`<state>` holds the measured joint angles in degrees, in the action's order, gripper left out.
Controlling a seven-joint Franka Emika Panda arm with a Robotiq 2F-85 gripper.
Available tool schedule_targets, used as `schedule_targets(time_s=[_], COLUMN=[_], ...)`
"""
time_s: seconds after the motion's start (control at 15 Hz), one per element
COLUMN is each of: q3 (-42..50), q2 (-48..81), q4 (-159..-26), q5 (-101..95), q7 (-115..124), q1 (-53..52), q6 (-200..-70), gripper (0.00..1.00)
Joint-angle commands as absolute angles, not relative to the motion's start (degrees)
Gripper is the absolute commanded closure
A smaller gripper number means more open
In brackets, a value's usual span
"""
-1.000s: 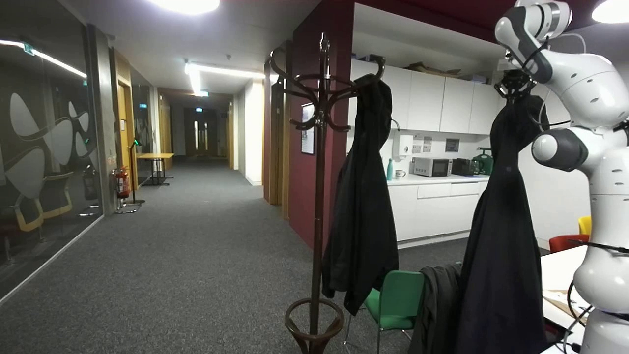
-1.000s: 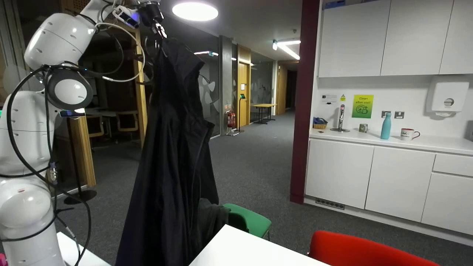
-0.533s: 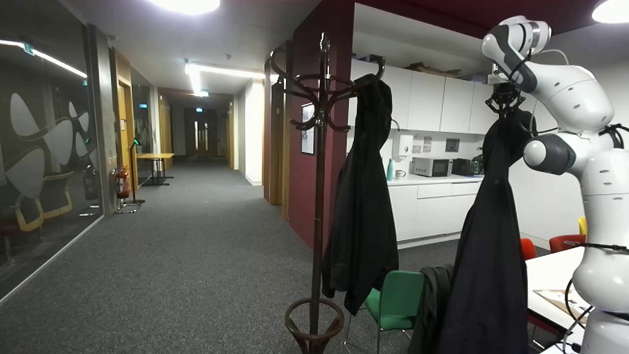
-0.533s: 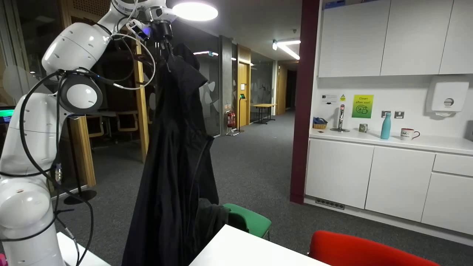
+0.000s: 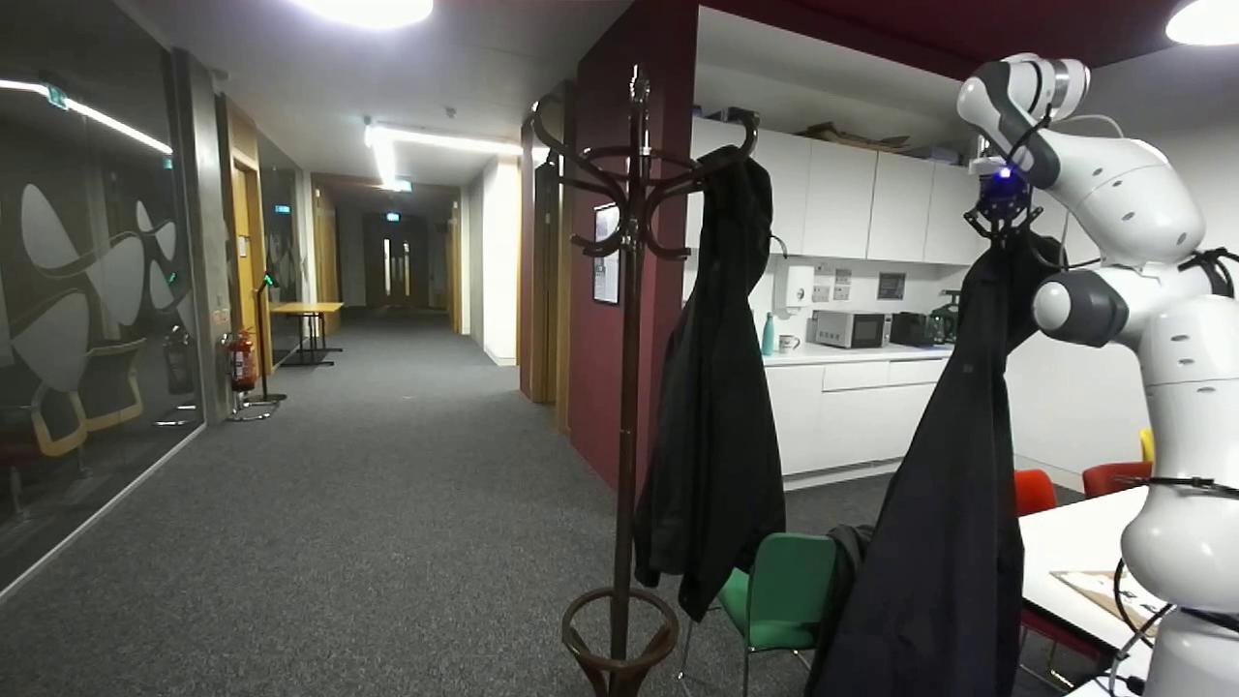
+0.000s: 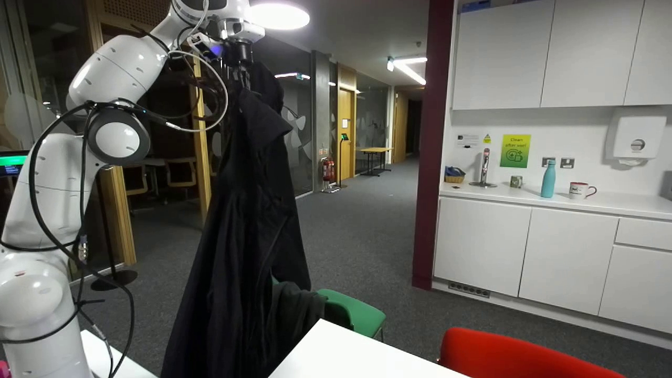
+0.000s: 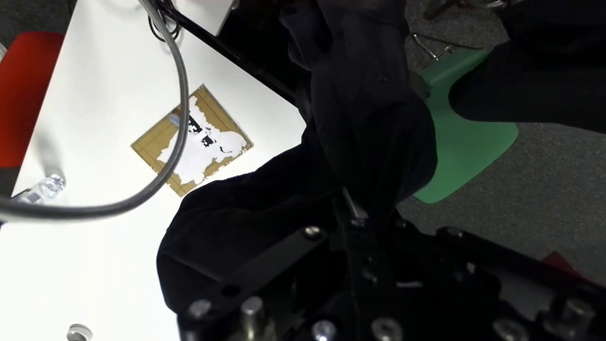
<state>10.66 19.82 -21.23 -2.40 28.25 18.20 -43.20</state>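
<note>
My gripper [image 5: 1003,238] points down and is shut on the upper part of a long black jacket [image 5: 944,484]. In both exterior views the jacket hangs below the fingers, its lower end running out of frame. In the wrist view dark cloth of the jacket [image 7: 374,109] bunches around the fingertips, which are hard to make out against it. A dark brown coat stand [image 5: 627,387] stands apart from the gripper, to its left in an exterior view. From one of its upper hooks hangs another black jacket [image 5: 721,387].
Behind the held jacket is a green chair [image 5: 794,581] with a dark garment [image 6: 299,310] over its back. A white table [image 6: 357,354] stands close by, bearing a piece of cardboard [image 7: 203,137] and a clear bottle [image 7: 45,189]. Red chair [image 6: 509,352] at the table.
The gripper has come down with the jacket and tilted to point more straight down. The jacket's lower part has swung left in an exterior view, covering more of the chair's garment.
</note>
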Motion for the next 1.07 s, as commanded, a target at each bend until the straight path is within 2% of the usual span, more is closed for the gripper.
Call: schedule_targets(time_s=[0.0, 0.53, 1.0], q3=[11.2, 11.2, 10.6], q2=[20.5, 22.5, 25.0], q4=[-20.8, -21.1, -20.8], q5=[-0.6, -2.0, 0.8], q7=[27.5, 27.9, 36.2], q1=[21.7, 21.6, 23.7], q6=[-44.0, -43.2, -65.2], gripper=[0.99, 0.97, 0.99])
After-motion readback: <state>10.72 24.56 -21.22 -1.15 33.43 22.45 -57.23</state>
